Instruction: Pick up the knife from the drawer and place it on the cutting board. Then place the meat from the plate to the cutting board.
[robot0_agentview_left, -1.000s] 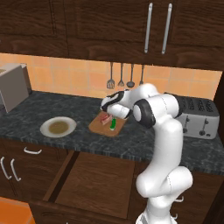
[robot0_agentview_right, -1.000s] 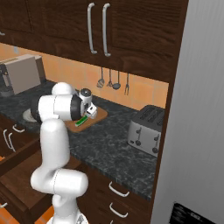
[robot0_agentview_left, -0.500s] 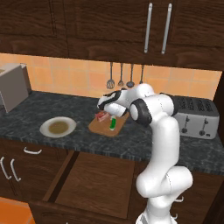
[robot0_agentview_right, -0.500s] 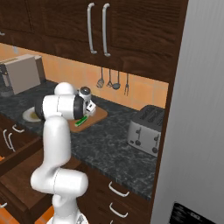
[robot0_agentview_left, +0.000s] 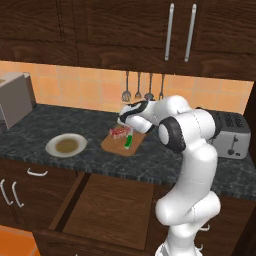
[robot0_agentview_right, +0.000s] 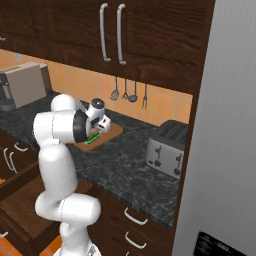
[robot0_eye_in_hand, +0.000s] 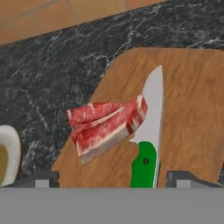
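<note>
The red meat (robot0_eye_in_hand: 105, 122) lies on the wooden cutting board (robot0_eye_in_hand: 192, 109), its right end over the blade of the green-handled knife (robot0_eye_in_hand: 144, 164). My gripper (robot0_eye_in_hand: 113, 179) hangs just above them, open, its tips wide apart on either side of the meat and knife handle, and nothing is held. From the left base view, the gripper (robot0_agentview_left: 126, 121) hovers over the meat (robot0_agentview_left: 120, 132), knife (robot0_agentview_left: 128, 141) and board (robot0_agentview_left: 112, 146). The round plate (robot0_agentview_left: 52, 145) sits bare to the left. The wide drawer (robot0_agentview_left: 110, 210) stands pulled out below the counter. The right base view shows the knife (robot0_agentview_right: 92, 137) beside my arm.
A silver toaster (robot0_agentview_left: 227, 132) stands on the counter to the right of the board. Dark utensils (robot0_agentview_left: 142, 92) hang on the wall behind it. A grey appliance (robot0_agentview_left: 15, 97) sits at the far left. The fridge side (robot0_agentview_right: 225, 125) rises at the right.
The jaws have sprung wide apart and let go of the meat, which now rests on the cutting board against the knife blade. The hand shifted slightly over the board.
</note>
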